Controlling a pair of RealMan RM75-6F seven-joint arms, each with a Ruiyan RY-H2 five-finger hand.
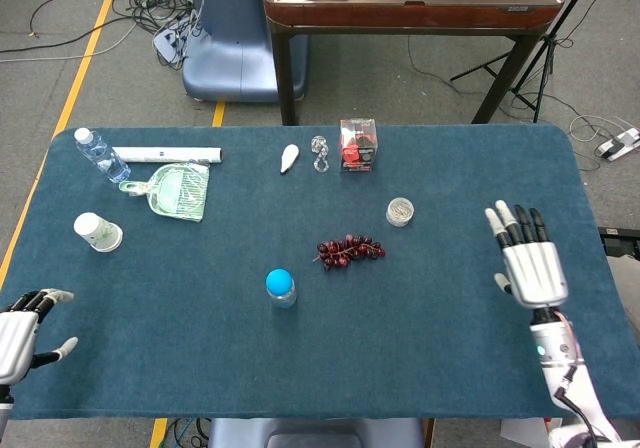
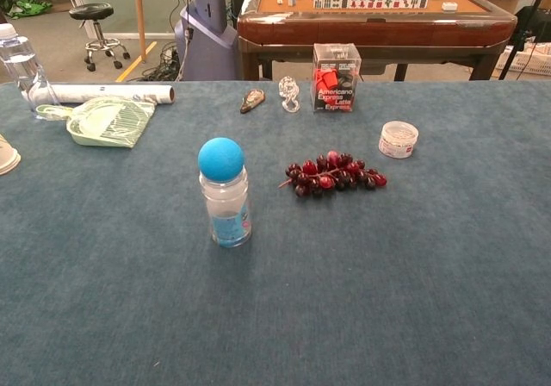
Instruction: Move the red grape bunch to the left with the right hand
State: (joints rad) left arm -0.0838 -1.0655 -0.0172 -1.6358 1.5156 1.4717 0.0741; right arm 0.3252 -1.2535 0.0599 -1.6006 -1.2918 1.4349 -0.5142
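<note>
The red grape bunch (image 1: 349, 249) lies unheld mid-bench, well left of the right hand (image 1: 530, 265), whose empty fingers (image 1: 516, 223) are spread, so the move looks finished.
</note>
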